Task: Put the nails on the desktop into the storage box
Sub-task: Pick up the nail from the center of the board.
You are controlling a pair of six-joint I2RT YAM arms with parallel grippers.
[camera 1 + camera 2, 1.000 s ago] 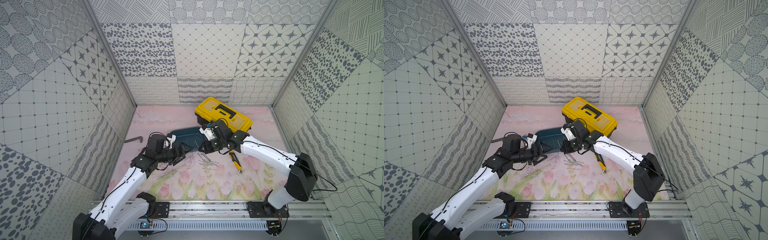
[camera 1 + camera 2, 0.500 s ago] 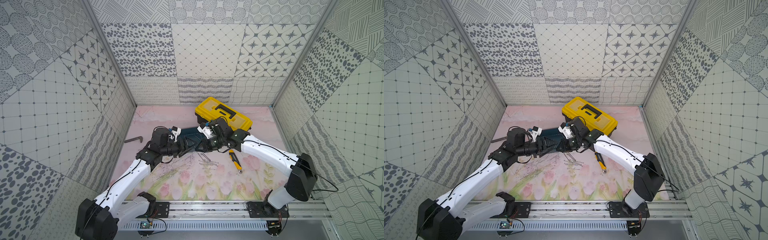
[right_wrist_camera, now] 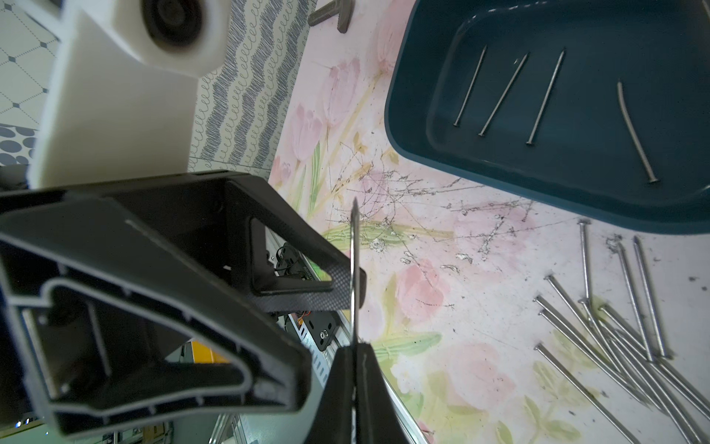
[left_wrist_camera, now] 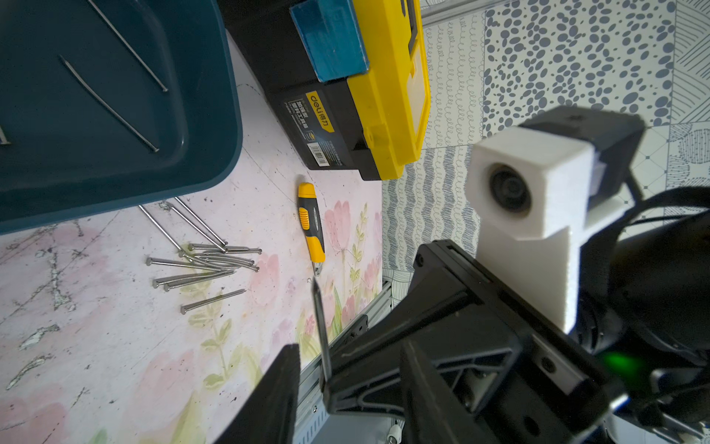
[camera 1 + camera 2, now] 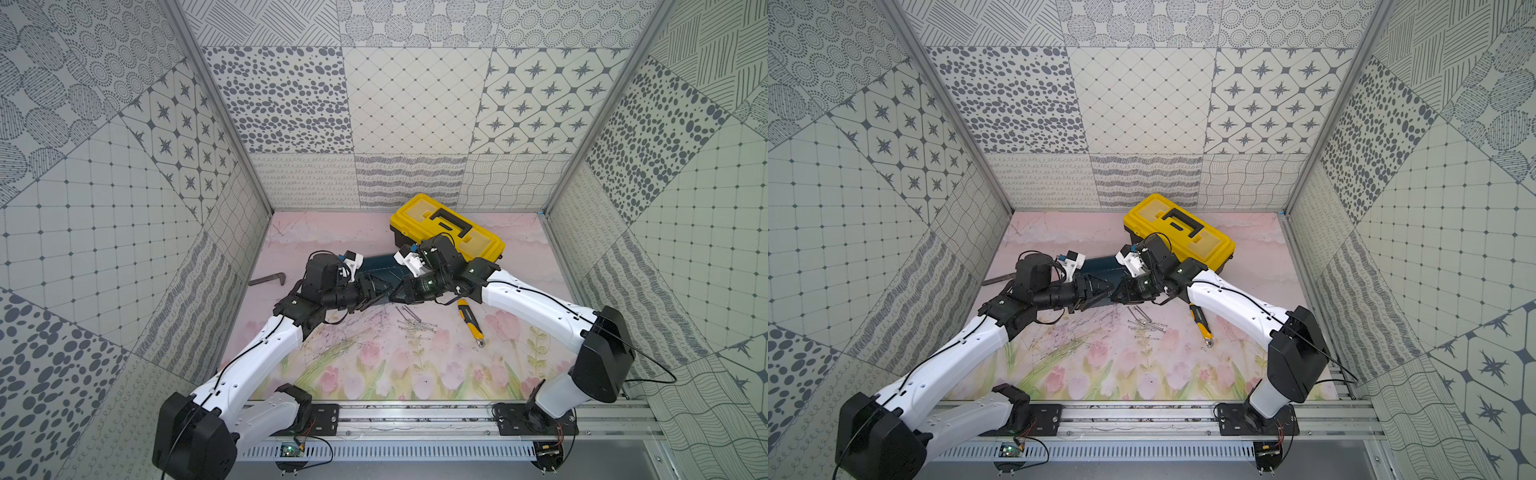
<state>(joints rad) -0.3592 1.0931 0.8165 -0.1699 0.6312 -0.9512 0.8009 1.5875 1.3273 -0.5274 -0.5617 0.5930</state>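
Both arms met nose to nose over the near edge of the box (image 5: 376,266). Both top views gave little more than that: the left tool (image 5: 380,293) and the right tool (image 5: 401,295) were tip to tip, with most of the box hidden under them (anything between the tips was too thin to make out from up there).

The right wrist view settled it. The right tool's fingers were pressed together on a single nail (image 3: 354,261), gripped near one end with its point sticking out beyond the tips. The left tool's fingers stood apart. One fingertip (image 3: 342,286) was right at the shaft, though whether it touched or only overlapped, I could not tell. The left wrist view showed that same nail (image 4: 319,326) with a left finger (image 4: 276,392) beside it, not touching.

The right wrist view also looked into the box, where four nails (image 3: 503,94) lay on its floor, three straight and one bent. The left wrist view caught only a corner of the box, with two full nails.

The loose nails (image 5: 413,326) lay heaped on the table (image 5: 374,374) just beside the box's near wall. The knife (image 5: 471,322) lay near them, the toolbox (image 5: 449,226) stood behind, and the bar (image 5: 268,279) lay well off by the side wall.
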